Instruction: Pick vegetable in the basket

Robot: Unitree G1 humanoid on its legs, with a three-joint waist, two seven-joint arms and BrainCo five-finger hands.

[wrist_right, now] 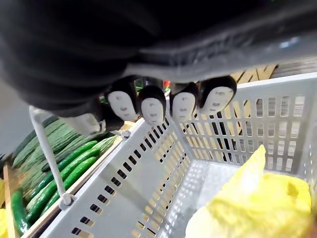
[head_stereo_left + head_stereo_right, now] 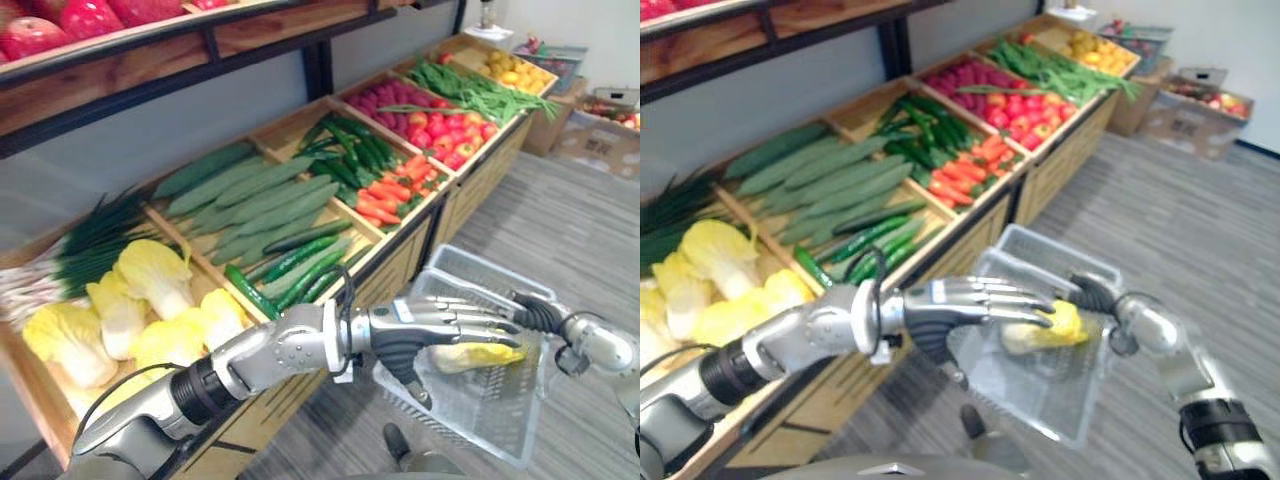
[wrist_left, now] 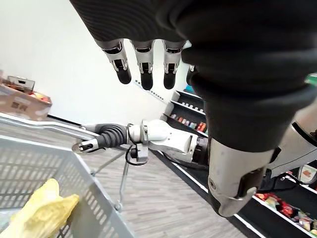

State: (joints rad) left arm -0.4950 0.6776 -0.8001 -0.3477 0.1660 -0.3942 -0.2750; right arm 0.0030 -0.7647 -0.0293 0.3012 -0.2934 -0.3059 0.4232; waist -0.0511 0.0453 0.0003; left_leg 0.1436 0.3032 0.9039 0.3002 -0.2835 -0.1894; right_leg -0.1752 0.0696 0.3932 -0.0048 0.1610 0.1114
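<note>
Grocery aisle, produce bins (image 2: 300, 190) beside. Left hand (image 2: 440, 325) open flat just above 1 napa cabbage (image 2: 478, 355) in basket (image 2: 480, 275), lengthwise along it; right hand (image 2: 535, 313) curled round basket handle (image 1: 45, 148).

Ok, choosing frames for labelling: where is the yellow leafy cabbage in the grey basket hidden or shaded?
Left eye view: the left hand covers part of the yellow leafy cabbage; right wrist view: it lies unblocked, evenly lit, in the grey slotted plastic basket; left wrist view: part of it shows, no glare.
</note>
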